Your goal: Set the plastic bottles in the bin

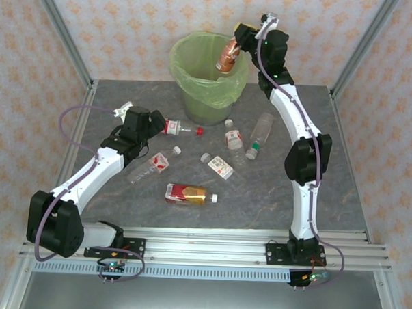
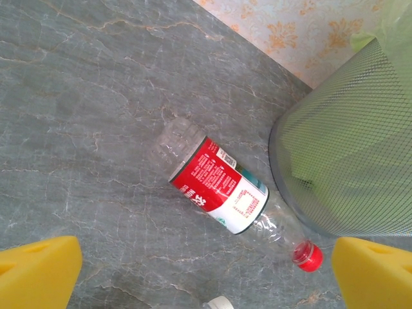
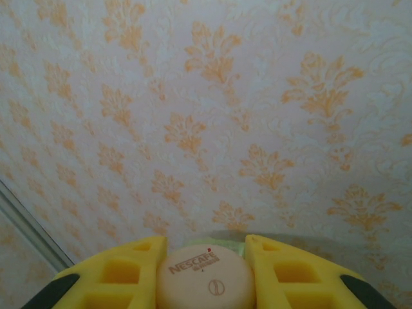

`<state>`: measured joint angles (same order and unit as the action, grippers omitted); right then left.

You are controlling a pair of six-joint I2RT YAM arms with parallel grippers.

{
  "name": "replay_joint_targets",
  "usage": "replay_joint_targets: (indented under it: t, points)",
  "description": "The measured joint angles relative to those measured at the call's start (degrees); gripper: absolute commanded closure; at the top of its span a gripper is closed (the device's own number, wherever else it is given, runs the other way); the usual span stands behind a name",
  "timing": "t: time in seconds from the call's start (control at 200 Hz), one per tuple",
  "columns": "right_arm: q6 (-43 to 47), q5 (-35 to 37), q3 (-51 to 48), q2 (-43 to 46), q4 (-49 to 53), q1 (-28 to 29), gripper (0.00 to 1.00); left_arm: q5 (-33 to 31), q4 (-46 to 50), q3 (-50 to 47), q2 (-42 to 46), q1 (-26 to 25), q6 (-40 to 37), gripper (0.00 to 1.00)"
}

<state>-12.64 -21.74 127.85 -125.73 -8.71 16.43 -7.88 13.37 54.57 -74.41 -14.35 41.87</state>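
In the top view, a red-and-gold bottle (image 1: pixel 187 193) lies lowest on the grey table (image 1: pixel 341 194), with a white-label bottle (image 1: pixel 220 167) and a clear white-capped bottle (image 1: pixel 153 164) just above it. Higher, left of centre, the left gripper (image 1: pixel 154 125) hangs with its fingers spread wide over a red-capped bottle (image 2: pixel 222 190) lying on its side, cap just beside the bin (image 1: pixel 207 93). At top centre, the right gripper (image 3: pixel 206 251) is clamped on a Nescafé bottle (image 1: pixel 228 56) held over the bin's green-lined mouth.
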Motion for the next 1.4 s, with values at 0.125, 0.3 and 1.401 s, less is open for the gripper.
replay_joint_targets:
  t: [0.125,0.3,1.401]
  points:
    - [6.51,-2.03,2.05,-2.1,5.64,1.07,1.0,0.0,0.0,0.0,0.0,0.52,0.0,0.0]
    - [12.87,-3.21,8.61,-6.45,14.97,2.21,1.0,0.04,0.02,0.0,0.0,1.01,-0.09,0.0]
    - [20.11,-4.04,19.3,-11.47,31.5,3.8,0.19,1.46,4.39,0.81,-3.28,2.43,-1.88,0.0]
